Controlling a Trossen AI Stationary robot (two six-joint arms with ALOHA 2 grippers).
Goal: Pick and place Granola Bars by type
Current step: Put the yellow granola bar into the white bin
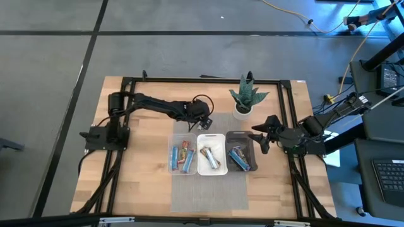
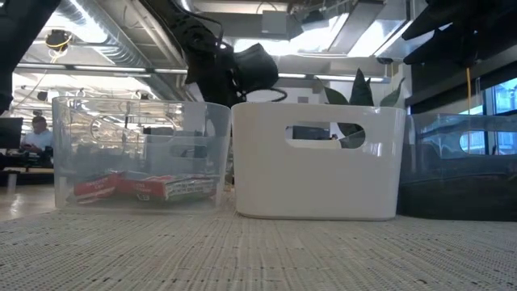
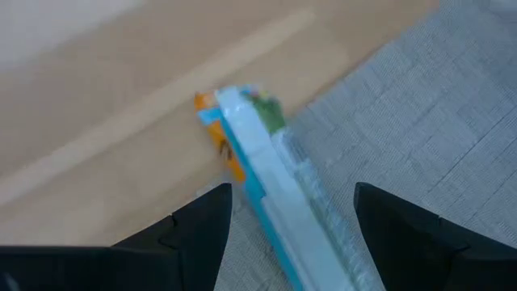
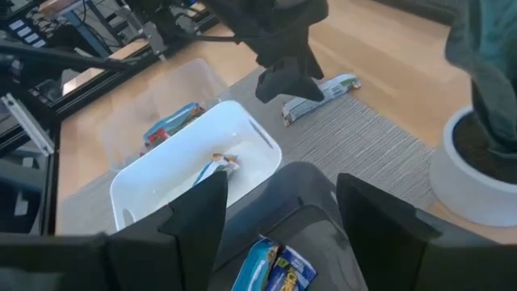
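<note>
Wooden table (image 1: 145, 183): three bins (image 1: 212, 152), one loose granola bar (image 3: 258, 174) between spread left jaws; right jaws spread.

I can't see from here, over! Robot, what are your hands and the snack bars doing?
Left gripper open, hovering over last loose bar on mat edge. Right gripper open, waiting over grey bin. Other bars in bins. Nothing blocking.

No text I can read anywhere; red wrappers (image 2: 145, 187) in clear bin (image 2: 137, 121) carry white lettering, too small to make out; bar (image 3: 266, 186) under my left wrist shows orange, green, blue print, blurred, no words legible; blue wrapper (image 4: 271, 271) in dark bin (image 4: 315, 202) has printed graphics, unreadable; white bin (image 2: 315, 162) plain, no label.
</note>
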